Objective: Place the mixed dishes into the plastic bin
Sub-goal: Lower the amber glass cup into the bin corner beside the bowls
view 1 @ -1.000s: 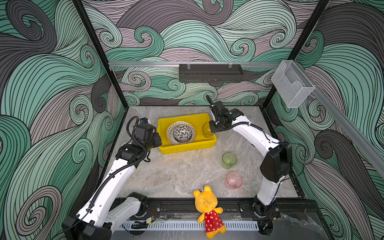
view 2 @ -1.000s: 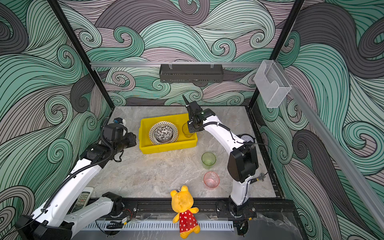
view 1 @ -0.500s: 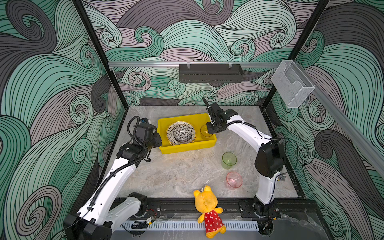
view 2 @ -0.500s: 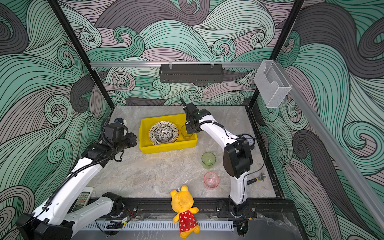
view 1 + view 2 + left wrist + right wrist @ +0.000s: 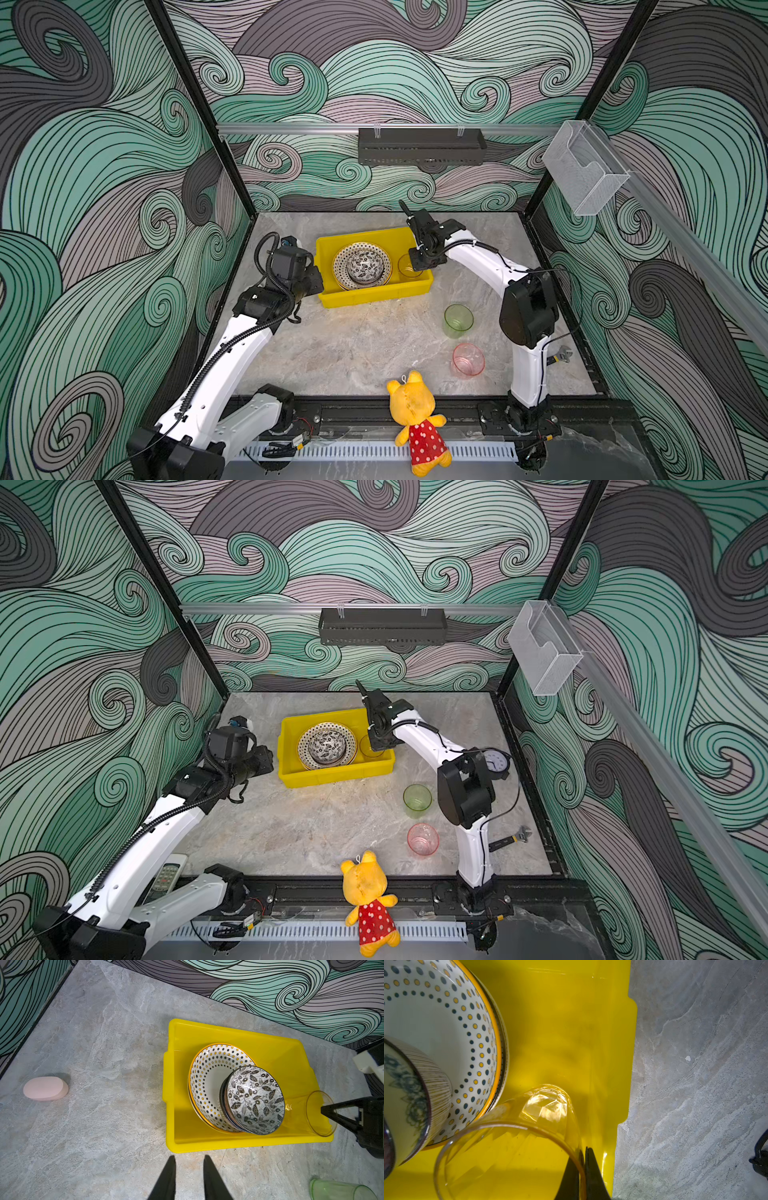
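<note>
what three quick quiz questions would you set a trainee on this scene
1. True or false: the right jaws are shut on the rim of the amber cup.
2. Which cups stand on the table outside the yellow bin? A) green cup and pink cup B) amber and green C) pink only
3. What sits on the dotted plate in the bin?
Key: 1 true; 2 A; 3 the leafy bowl, topping a small stack of bowls.
</note>
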You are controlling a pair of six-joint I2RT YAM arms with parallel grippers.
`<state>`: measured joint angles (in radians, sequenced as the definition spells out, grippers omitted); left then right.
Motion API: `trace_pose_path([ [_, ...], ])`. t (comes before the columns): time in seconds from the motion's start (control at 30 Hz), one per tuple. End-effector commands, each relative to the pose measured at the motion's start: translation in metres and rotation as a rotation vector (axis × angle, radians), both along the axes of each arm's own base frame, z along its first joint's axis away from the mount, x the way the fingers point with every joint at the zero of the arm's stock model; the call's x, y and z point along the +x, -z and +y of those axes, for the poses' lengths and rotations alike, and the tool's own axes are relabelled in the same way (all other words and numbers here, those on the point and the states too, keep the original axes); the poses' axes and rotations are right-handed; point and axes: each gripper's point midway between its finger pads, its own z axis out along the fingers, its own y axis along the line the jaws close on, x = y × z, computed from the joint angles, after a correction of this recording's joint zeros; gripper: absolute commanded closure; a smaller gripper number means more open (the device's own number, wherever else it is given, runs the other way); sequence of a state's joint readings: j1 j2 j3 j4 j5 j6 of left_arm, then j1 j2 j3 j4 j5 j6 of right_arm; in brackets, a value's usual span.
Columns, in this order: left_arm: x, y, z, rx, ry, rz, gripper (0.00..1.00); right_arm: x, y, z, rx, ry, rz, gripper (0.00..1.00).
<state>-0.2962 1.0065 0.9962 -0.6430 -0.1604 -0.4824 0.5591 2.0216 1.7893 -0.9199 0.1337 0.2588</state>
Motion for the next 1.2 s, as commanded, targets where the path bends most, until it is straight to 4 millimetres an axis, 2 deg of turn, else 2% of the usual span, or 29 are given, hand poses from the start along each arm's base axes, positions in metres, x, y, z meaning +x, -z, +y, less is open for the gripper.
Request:
trace_pose_path([
  [0.0, 0.000, -0.003, 0.002, -0.005, -0.007, 0.011, 0.74, 0.003, -0.002, 0.001, -0.019, 0.001, -0.007, 1.00],
  [0.6, 0.000, -0.002, -0.001, -0.014, 0.006, 0.015, 0.74, 0.000, 0.018, 0.001, -0.051, -0.007, 0.055, 0.99],
  [1.17, -0.004, -0.003, -0.001, -0.012, 0.015, 0.019, 0.74, -0.003, 0.022, -0.003, -0.070, -0.004, 0.076, 0.82],
])
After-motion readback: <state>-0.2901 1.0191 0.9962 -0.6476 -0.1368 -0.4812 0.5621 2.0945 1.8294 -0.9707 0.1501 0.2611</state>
